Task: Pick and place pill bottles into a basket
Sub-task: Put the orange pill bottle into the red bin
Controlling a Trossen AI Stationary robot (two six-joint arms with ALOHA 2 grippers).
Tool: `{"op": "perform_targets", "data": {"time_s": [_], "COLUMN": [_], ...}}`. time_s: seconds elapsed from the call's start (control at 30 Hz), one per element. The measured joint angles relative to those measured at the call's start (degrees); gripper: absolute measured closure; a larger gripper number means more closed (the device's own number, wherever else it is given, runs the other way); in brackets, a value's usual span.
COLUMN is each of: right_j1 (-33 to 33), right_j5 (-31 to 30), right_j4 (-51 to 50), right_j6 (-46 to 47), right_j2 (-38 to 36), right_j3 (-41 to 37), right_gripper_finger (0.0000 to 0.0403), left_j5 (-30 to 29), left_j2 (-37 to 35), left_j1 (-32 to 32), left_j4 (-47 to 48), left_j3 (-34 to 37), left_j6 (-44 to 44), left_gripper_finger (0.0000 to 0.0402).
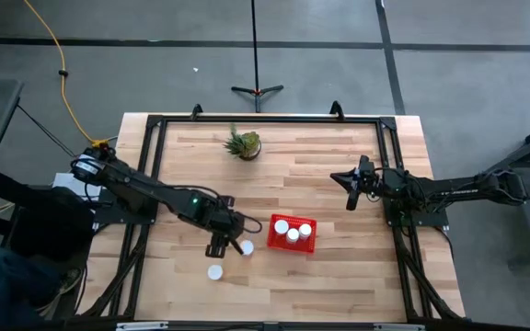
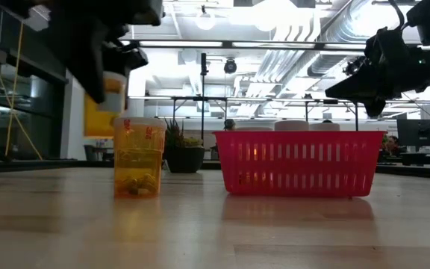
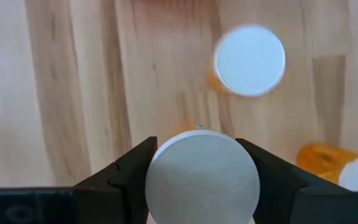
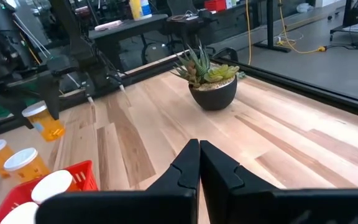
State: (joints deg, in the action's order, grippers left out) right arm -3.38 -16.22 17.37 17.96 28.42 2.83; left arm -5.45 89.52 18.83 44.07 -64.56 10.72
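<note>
Left hand (image 3: 201, 180) clamping plain-capped bottle (image 3: 202, 177) beside basket (image 1: 293, 233), right hand (image 4: 199, 163) pinched shut, no readable labels.

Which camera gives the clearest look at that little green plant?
The right wrist view: the plant fills it, spiky leaves in a dark pot. The high view shows it small from above; the low view half-hides it behind a bottle; the left wrist view misses it.

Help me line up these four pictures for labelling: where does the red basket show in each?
High view: red basket right of centre, near the table's front.
Low view: basket centre-right, white caps above its rim.
Left wrist view: not in it.
Right wrist view: basket at the lower left corner.
Shared landmark: potted plant.
</note>
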Motion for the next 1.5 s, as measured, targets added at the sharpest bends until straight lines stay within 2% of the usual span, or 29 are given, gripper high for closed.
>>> {"op": "perform_targets", "data": {"time_s": [0.1,0.23,0.43,0.6,0.77,1.0,1.1,1.37,1.5], "right_j1": [0.0,0.0,0.0,0.0,0.0,0.0,0.0,0.0,0.0], "right_j5": [0.0,0.0,-0.2,-0.2,-0.2,-0.2,-0.9,-4.6,-5.8], "right_j4": [0.0,0.0,0.0,0.0,0.0,-1.1,-1.3,-1.6,-1.7], "right_j6": [0.0,-0.2,-0.4,-0.4,-0.4,-0.4,-0.4,-0.5,-0.5], "right_j2": [0.0,0.0,0.0,0.0,0.0,0.1,0.0,0.1,0.1], "right_j3": [0.0,0.0,0.0,0.0,0.0,0.0,0.0,0.1,0.1], "right_gripper_finger": [0.0401,0.0402,0.0399,0.0400,0.0396,0.0402,0.0399,0.0400,0.0396], "left_j5": [-0.1,0.0,-0.1,-0.9,-0.8,-1.5,-1.6,-0.7,-0.7], "left_j2": [0.0,0.0,0.0,0.0,1.1,2.8,3.3,5.8,6.9], "left_j1": [-1.0,-2.1,-2.5,-2.4,-2.7,-4.1,-4.5,-4.6,-4.6], "left_j4": [0.0,-1.1,-7.1,-11.3,-15.0,-22.4,-23.0,-28.8,-31.7], "left_j3": [-1.1,-3.0,-4.1,-4.1,-4.1,-4.2,-4.1,-4.0,-4.1], "left_j6": [-0.3,-2.7,-3.6,-3.6,-3.6,-4.2,-4.3,-4.5,-4.5], "left_gripper_finger": [0.0148,0.0164,0.0168,0.0145,0.0168,0.0163,0.0154,0.0168,0.0155]}}
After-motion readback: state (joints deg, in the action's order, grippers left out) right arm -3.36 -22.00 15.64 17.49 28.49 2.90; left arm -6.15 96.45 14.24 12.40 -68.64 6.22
